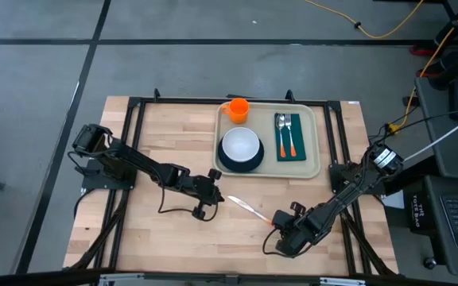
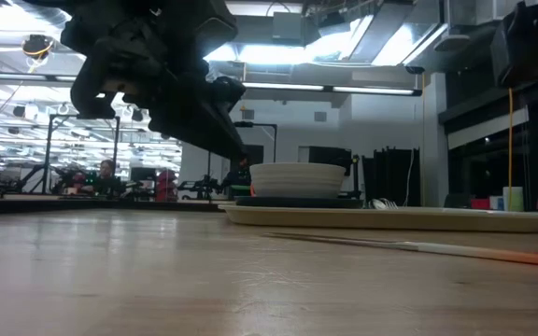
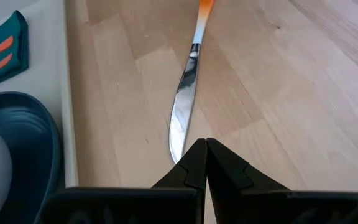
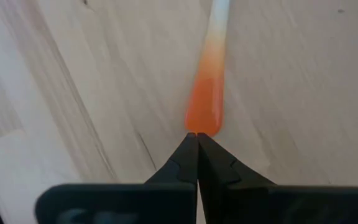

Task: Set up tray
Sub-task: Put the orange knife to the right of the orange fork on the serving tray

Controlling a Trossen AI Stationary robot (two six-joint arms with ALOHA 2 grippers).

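Both grippers, left [image 1: 215,198] and right [image 1: 277,223], are closed tight and hold nothing, one at each end of the knife [image 1: 247,208] near the tray [image 1: 318,143].

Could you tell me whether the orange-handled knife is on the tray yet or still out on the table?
Out. The orange-handled metal knife lies flat on the wooden table, clear of the beige plastic tray.

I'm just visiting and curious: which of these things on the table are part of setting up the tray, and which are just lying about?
Part of the job:
- tray
- plate with bowl
- orange cup
- napkin with fork and spoon
- knife, on the table between both shut grippers

Lying about:
- yellow cable on the floor
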